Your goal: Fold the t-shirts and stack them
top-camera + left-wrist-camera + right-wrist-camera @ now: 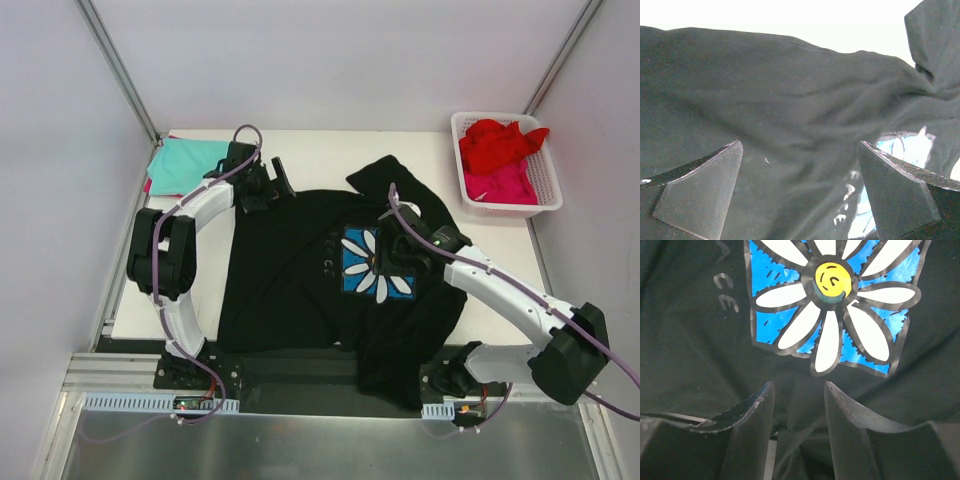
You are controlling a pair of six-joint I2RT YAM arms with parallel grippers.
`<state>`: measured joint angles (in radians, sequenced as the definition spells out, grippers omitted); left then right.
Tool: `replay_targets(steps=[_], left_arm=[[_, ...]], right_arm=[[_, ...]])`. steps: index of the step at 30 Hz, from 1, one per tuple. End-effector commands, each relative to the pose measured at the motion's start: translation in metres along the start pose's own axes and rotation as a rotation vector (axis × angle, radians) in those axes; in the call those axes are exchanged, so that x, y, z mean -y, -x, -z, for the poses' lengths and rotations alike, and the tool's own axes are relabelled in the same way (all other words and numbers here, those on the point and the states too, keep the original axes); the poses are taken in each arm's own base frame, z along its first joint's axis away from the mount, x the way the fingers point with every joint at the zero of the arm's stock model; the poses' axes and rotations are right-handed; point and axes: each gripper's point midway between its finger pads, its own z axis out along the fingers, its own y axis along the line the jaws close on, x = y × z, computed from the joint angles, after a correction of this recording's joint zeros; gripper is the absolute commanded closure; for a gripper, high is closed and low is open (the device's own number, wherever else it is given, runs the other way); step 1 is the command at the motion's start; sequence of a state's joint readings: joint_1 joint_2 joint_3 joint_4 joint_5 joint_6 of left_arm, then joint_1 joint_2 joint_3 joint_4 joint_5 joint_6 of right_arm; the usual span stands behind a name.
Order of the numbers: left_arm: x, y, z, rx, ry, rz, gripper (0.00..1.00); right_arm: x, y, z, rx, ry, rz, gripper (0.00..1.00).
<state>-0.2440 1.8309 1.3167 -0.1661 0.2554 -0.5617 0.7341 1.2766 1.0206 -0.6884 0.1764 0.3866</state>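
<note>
Right wrist view: the right gripper has its jaws partway apart, with a ridge of black cloth bunched in the gap. I cannot tell whether they pinch it.
Left wrist view: the left gripper holds its jaws wide apart just over rumpled black cloth, with nothing between them.
Under the jaws: the black t-shirt, with its flower print face up just ahead of the right jaws.
Shirt's lie: spread over the middle of the surface and wrinkled. One sleeve is bunched at the far side, and the near right part drapes over the near edge by the right arm's base.
Other shirts: a teal t-shirt lies flat, seemingly folded, at the far left corner. A red t-shirt and a pink t-shirt sit crumpled in the white basket at the far right.
Step in hand: probably flattening the black shirt ahead of its first fold, as no clean fold shows.
Next move calls for: the left jaws closing on the shirt's far-left corner, a sure pinch on the right, then drawing the cloth taut and level so it spreads without dragging.
</note>
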Motion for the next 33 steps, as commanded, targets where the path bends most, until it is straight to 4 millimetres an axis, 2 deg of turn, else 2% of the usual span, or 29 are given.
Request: replay_targets(steps=[1, 4, 7, 15, 20, 21, 22, 27, 30, 33], left_arm=[[-0.016, 0.014, -0.018, 0.011, 0.046, -0.006, 0.01], [-0.024, 0.011, -0.025, -0.013, 0.049, 0.014, 0.01], [-0.041, 0.012, -0.023, 0.004, 0.107, 0.028, 0.01], [-0.071, 0.023, -0.036, -0.002, 0.159, 0.053, 0.01], [-0.087, 0.04, -0.059, 0.009, 0.183, 0.064, 0.01], [-0.093, 0.038, -0.067, -0.004, 0.19, 0.074, 0.01], [-0.091, 0.046, -0.069, 0.007, 0.177, 0.079, 0.01], [-0.11, 0.064, -0.083, 0.02, 0.18, 0.132, 0.01], [-0.11, 0.07, -0.084, 0.018, 0.148, 0.165, 0.01], [-0.115, 0.077, -0.077, 0.038, 0.147, 0.189, 0.01]], right_arm=[[-0.002, 0.005, 0.024, 0.04, 0.062, 0.002, 0.52], [0.001, 0.004, 0.027, 0.038, 0.058, 0.007, 0.52], [0.005, 0.001, 0.027, 0.029, 0.055, 0.012, 0.52], [-0.002, -0.002, 0.032, 0.02, 0.105, -0.003, 0.52], [-0.006, 0.001, 0.045, 0.03, 0.136, -0.013, 0.52], [-0.006, 0.001, 0.047, 0.028, 0.138, -0.011, 0.52], [-0.006, 0.0, 0.048, 0.027, 0.143, -0.01, 0.52], [-0.004, 0.003, 0.06, 0.037, 0.143, -0.005, 0.52], [-0.001, 0.005, 0.062, 0.04, 0.133, -0.005, 0.51], [0.0, 0.006, 0.061, 0.029, 0.126, -0.003, 0.51]])
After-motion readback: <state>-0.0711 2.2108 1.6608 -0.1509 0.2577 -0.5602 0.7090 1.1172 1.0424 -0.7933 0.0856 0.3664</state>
